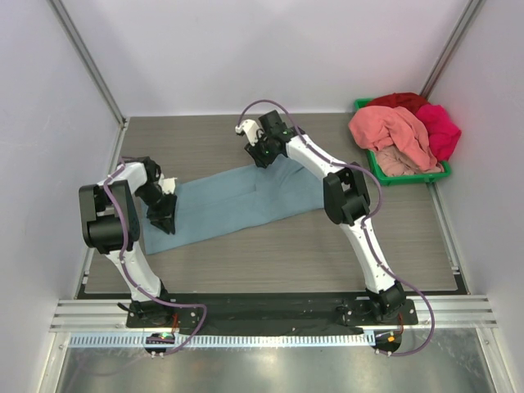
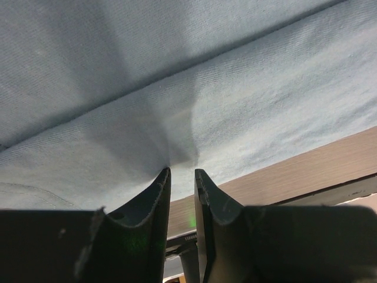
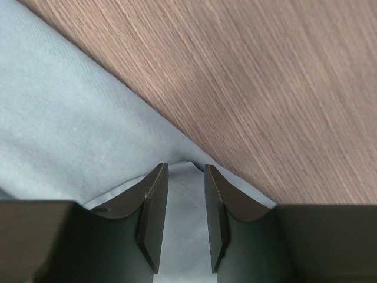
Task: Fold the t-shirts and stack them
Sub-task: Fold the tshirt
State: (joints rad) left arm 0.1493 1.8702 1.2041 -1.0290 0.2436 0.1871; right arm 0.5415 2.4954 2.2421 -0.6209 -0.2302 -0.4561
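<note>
A large blue-grey t-shirt (image 1: pixel 246 201) lies folded into a long strip across the table. My left gripper (image 1: pixel 166 219) is at its left end. In the left wrist view its jaws (image 2: pixel 181 171) are nearly together and the cloth (image 2: pixel 235 100) lies smooth at the tips. My right gripper (image 1: pixel 260 155) is at the strip's far edge. In the right wrist view it (image 3: pixel 186 168) is closing on a raised corner of the cloth (image 3: pixel 65 124). Salmon-pink (image 1: pixel 393 131), magenta (image 1: pixel 440 129) and red (image 1: pixel 399 101) tees are piled at the back right.
The piled tees sit in a green plastic bin (image 1: pixel 401 178) in the back right corner. The wooden table (image 1: pixel 270 246) is walled on the left, back and right. A metal rail runs along the near edge by the arm bases.
</note>
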